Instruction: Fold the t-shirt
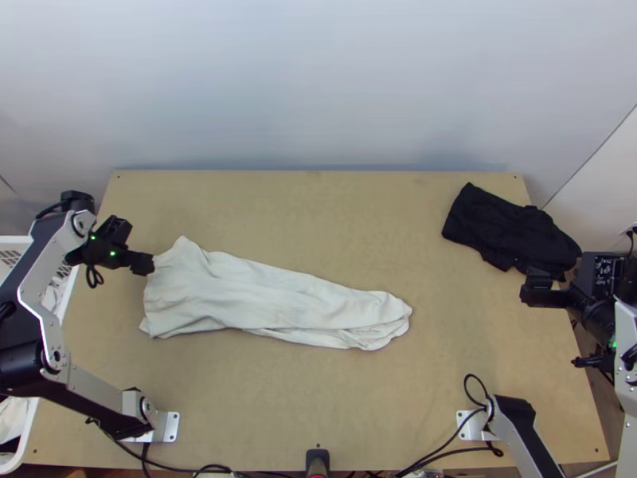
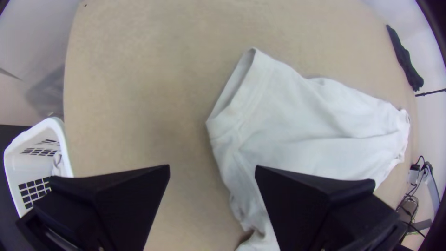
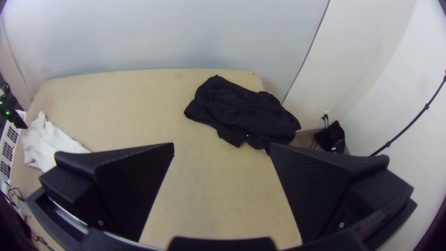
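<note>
Two pincers to report. Left gripper (image 1: 141,246): fingers spread wide, at the broad end of the shirt (image 1: 239,291). In the top view one finger meets the cloth's edge; whether it touches, I can't tell. From my left wrist view, bare table shows between the fingers along with part of the shirt, and I see nothing pinched.

Right gripper (image 1: 549,328): also spread, nothing between its fingers, held by the table's right edge, well apart from the shirt.

Shirt: white, laid in a long strip across the left and middle of the table (image 1: 318,414), broad toward my left arm and tapering to a rounded end past the middle. Layers lie over one another along the near side at the narrow end; soft creases run lengthwise. At the broad end, my left wrist view shows an open hem, its two layers slightly parted. Lower corner there is rumpled.

Farther out: a black cloth (image 1: 506,227), loosely bunched, at the far right corner, near the right gripper. Beyond the table's left edge, a white basket (image 2: 55,124) with pale cloth (image 2: 56,160) inside. Cables (image 1: 446,440) trail along the near edge. Pale wall (image 1: 318,88) behind.
</note>
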